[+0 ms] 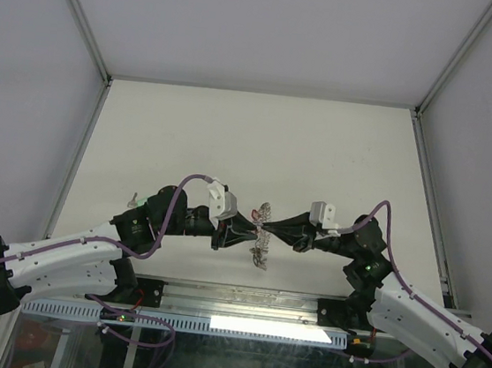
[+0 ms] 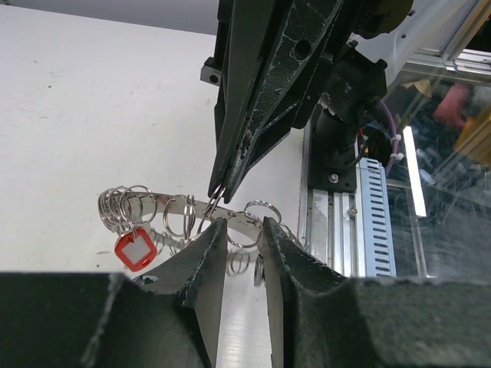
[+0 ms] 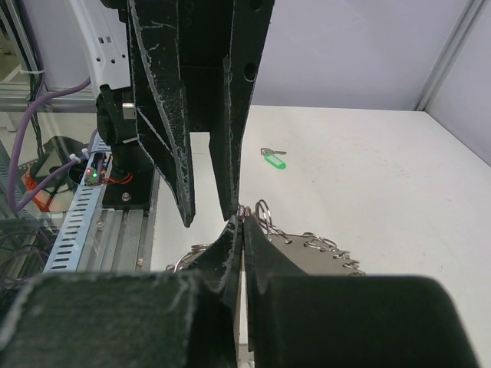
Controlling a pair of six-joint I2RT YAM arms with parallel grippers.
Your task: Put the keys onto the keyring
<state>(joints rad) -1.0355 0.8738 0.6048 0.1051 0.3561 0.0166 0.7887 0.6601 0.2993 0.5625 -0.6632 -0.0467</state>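
The right tool (image 3: 242, 222) is pinched shut on the keyring (image 2: 173, 205), lifted off the counter (image 1: 251, 140). Facing it, the left tool (image 2: 242, 230) has its jaws narrowly parted about the keyring's band, gripping nothing. The green key (image 3: 274, 159) lies flat well left of the keyring, roughly crosswise, nearer the left arm, which reaches inward.
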